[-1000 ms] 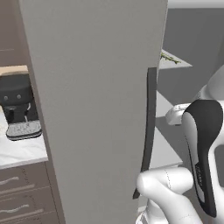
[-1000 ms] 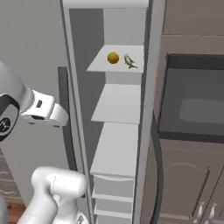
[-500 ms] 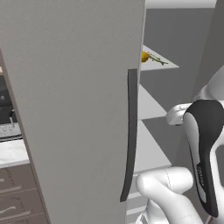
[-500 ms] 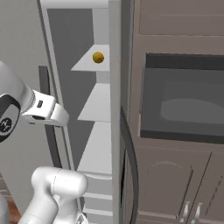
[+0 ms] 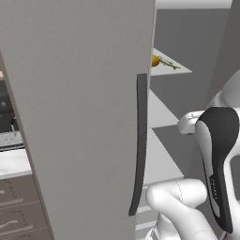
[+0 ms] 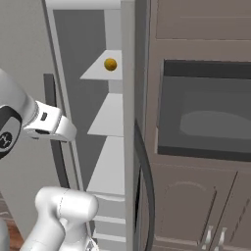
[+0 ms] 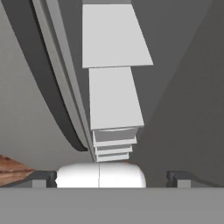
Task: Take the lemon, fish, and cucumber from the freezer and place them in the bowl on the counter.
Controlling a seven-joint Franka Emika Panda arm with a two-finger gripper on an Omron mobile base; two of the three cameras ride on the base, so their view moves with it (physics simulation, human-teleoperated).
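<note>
Freezer (image 5: 84, 117) door stands open, its long dark handle (image 5: 138, 150) toward us in the left base view. We see pale shelves (image 6: 110, 115) stacked inside.

Lemon (image 6: 110, 64) sits on the upper shelf, close to that shelf's front edge in the right base view. In the left base view the lemon (image 5: 155, 60) peeks out right beside the door's edge, with a thin dark green item (image 5: 168, 63) lying just beside it on the same shelf; could be the fish or the cucumber, too small for us to tell. A third item we cannot make out. A strip of marble counter (image 5: 11, 161) with drawers under it shows at the left edge of the left base view.

Gripper (image 7: 111, 177): fingertips at the far left and far right of the hand view bottom, spread wide, nothing between them. It looks down the shelf stack, outside the open freezer, well below the lemon's shelf.

Step, as we judge it: door is done, first pick not yet started, nothing in hand, so the task is early. Next move calls for raising the hand to the upper shelf, lining the wide fingers on either side of the lemon and closing. Risk: a round lemon may roll off the shelf's front edge if nudged, and the door edge crowds the approach.
</note>
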